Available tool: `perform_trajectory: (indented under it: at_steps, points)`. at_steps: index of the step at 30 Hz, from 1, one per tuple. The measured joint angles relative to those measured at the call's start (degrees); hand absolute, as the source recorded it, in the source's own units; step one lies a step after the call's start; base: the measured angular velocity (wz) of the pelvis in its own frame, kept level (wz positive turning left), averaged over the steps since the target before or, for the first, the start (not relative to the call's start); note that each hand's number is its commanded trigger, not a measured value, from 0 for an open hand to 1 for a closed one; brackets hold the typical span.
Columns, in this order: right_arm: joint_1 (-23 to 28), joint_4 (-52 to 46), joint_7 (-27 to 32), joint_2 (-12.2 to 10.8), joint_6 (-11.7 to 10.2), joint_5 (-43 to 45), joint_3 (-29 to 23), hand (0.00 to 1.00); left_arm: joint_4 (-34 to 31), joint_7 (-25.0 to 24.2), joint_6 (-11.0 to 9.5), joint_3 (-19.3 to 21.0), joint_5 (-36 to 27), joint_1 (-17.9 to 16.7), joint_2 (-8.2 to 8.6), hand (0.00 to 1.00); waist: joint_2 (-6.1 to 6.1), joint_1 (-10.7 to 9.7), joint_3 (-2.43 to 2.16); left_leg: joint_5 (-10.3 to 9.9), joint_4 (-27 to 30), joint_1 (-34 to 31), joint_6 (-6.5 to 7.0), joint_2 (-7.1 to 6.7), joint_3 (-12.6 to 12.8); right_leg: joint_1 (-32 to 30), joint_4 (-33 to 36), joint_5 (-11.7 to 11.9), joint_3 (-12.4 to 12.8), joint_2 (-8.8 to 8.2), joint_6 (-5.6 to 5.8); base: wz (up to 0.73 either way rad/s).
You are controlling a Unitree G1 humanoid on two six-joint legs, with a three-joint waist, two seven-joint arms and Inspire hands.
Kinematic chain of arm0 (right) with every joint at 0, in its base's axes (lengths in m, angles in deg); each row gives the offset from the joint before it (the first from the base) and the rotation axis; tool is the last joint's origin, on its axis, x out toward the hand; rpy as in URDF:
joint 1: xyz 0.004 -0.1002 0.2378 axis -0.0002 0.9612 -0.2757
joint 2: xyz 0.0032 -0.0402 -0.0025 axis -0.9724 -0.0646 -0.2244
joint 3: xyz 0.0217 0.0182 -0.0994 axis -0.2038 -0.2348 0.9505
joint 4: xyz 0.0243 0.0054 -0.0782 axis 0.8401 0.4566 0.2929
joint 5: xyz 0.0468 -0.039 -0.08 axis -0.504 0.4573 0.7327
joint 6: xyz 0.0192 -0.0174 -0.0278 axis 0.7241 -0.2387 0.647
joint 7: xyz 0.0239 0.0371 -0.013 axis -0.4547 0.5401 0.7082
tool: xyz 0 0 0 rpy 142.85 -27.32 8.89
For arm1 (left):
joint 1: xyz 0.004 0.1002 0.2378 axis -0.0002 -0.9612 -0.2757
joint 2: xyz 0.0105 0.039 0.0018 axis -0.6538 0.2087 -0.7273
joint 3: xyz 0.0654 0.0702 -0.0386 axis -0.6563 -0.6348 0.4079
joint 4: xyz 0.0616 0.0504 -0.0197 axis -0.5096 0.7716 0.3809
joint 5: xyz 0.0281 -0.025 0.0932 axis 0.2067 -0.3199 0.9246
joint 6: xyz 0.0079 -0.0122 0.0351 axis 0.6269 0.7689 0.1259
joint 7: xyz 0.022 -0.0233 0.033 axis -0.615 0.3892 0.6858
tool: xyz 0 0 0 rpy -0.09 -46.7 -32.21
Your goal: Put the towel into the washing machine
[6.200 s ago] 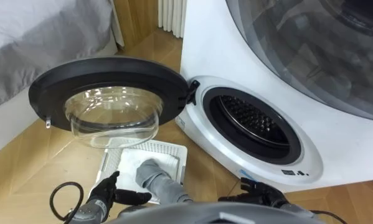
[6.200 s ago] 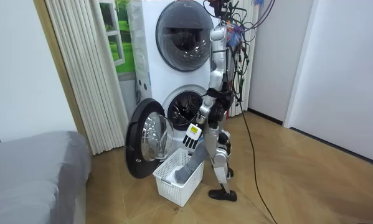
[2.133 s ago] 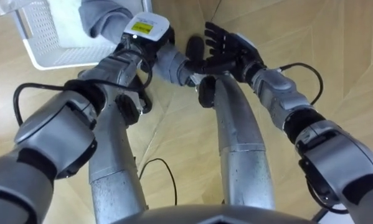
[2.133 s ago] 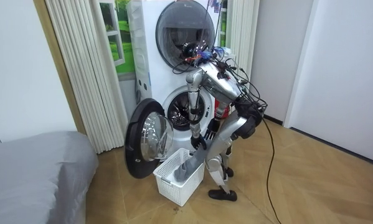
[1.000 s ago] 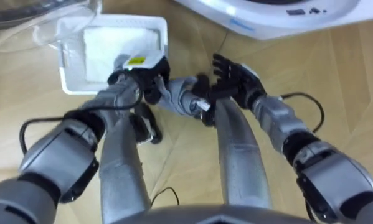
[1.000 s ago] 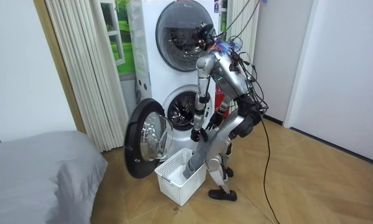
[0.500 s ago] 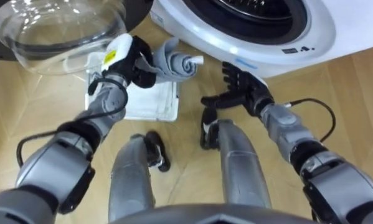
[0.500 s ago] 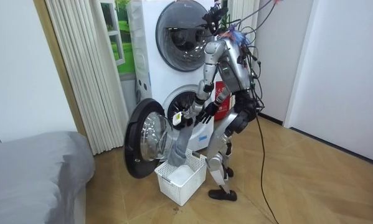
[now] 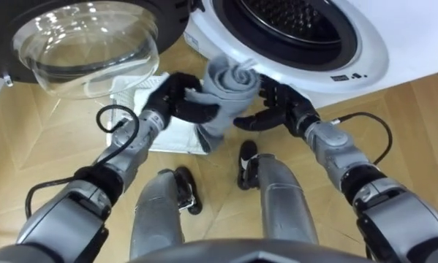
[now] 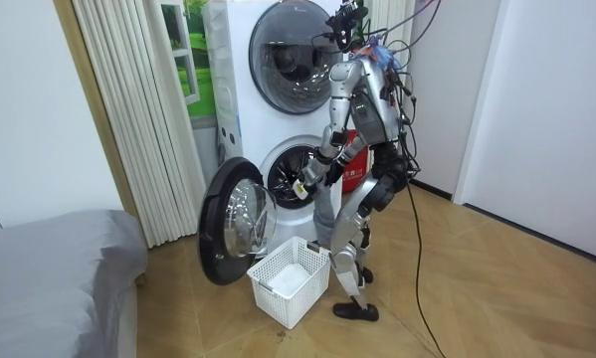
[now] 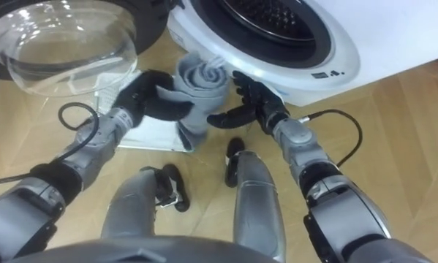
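Note:
A grey towel (image 9: 224, 98), rolled at its top, hangs between my two hands just in front of the lower washing machine's open drum (image 9: 299, 25). My left hand (image 9: 176, 98) is curled round the towel's left side. On the towel's right side my right hand (image 9: 277, 108) rests with straight fingers. The towel's lower end hangs above the white basket (image 9: 167, 139). The room view has me standing upright before the machine (image 10: 278, 99) with both arms forward.
The round door (image 9: 87, 40) with its glass bowl stands swung open to my left. The white basket (image 10: 289, 282) sits on the wood floor by my feet. A grey bed (image 10: 59, 278) fills the room view's lower left.
I have straightened up. The towel has risen clear of the basket and moved toward the drum opening. My right hand has come in against the towel's right side.

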Motion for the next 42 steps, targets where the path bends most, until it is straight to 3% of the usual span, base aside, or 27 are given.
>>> perform_trajectory:
  at_steps: [5,6,12,15,22,23,24,30,36,42]
  points:
    - [0.72,0.0,-0.72,0.32,0.63,1.79,-0.1,0.0,0.0,-4.72,3.28,0.01,-1.81,-0.03,0.1,1.0,0.14,-0.23,-0.07,0.37,-0.69,0.79,-0.23,0.12,-0.58,1.45,-1.33,0.2,-0.8,0.18,-0.12,0.05]
    - [0.82,0.0,-1.12,0.33,1.02,1.66,-0.14,0.0,0.0,-5.76,4.46,0.01,-3.66,0.0,0.03,1.0,0.34,-0.25,-0.17,0.39,-0.86,1.07,-0.26,0.17,-0.62,1.86,-1.71,0.25,-0.88,0.2,-0.18,0.0]
    - [1.16,-0.09,-1.81,0.44,1.06,0.44,-0.13,0.0,-2.72,-9.55,6.97,0.11,-13.42,0.12,-0.05,1.0,1.09,0.9,-0.44,0.5,-1.48,1.65,-0.26,0.06,-0.68,2.44,-1.77,0.22,-0.79,0.19,-0.12,0.01]
    - [1.46,-0.54,-1.88,-0.12,1.08,0.51,-0.5,0.0,-6.88,-12.25,7.31,1.08,-16.39,0.11,0.33,1.0,1.51,1.6,-0.58,0.63,-1.85,1.67,-0.3,0.05,-0.7,2.45,-2.37,0.19,-0.88,0.21,-0.07,0.01]
    - [2.1,-1.34,-1.8,-0.07,1.08,1.05,-2.34,0.0,-12.47,-12.94,7.77,2.69,-18.48,0.11,1.39,1.0,1.71,1.75,-0.71,0.94,-2.8,1.66,-0.73,-0.01,-0.85,2.46,-2.8,0.2,-1.42,0.25,-0.24,0.0]
    - [2.33,-1.34,-1.78,0.0,1.14,1.06,-2.38,0.35,-13.27,-12.94,8.0,3.25,-18.75,0.12,1.88,1.0,1.7,1.77,-0.71,0.95,-2.84,1.58,-0.74,-0.01,-0.96,2.42,-2.83,0.16,-1.52,0.25,-0.24,0.0]
    - [2.41,-1.34,-1.79,0.03,1.43,1.06,-2.28,1.0,-13.72,-12.94,8.44,3.38,-20.16,0.12,2.2,1.0,1.68,1.8,-0.72,0.95,-2.81,1.54,-0.74,-0.01,-0.99,2.38,-2.77,0.11,-1.51,0.25,-0.22,0.0]
    - [2.06,-1.41,-1.76,-0.71,4.36,1.82,-3.46,1.0,-13.82,-12.95,9.88,3.87,-25.54,0.16,4.27,1.0,1.4,1.9,-0.67,0.92,-1.65,1.14,-0.73,0.0,-1.69,2.43,-1.75,-0.24,-1.63,0.15,-0.28,0.04]
    - [2.1,-1.43,-1.7,-1.14,7.08,1.76,-4.01,1.0,-13.82,-12.95,11.19,4.57,-26.61,0.15,5.61,1.0,0.9,1.77,-0.65,0.88,-1.04,0.81,-0.68,0.05,-2.0,2.43,-1.73,-0.28,-1.73,0.19,-0.45,0.03]
    - [2.25,-1.49,-1.73,-2.04,7.29,1.79,-4.07,1.0,-13.81,-13.23,11.23,4.39,-28.16,-0.05,5.71,1.0,0.75,0.7,-0.65,0.92,-1.22,0.83,-0.74,0.11,-1.98,2.43,-1.95,-0.2,-1.95,0.29,-0.58,0.0]
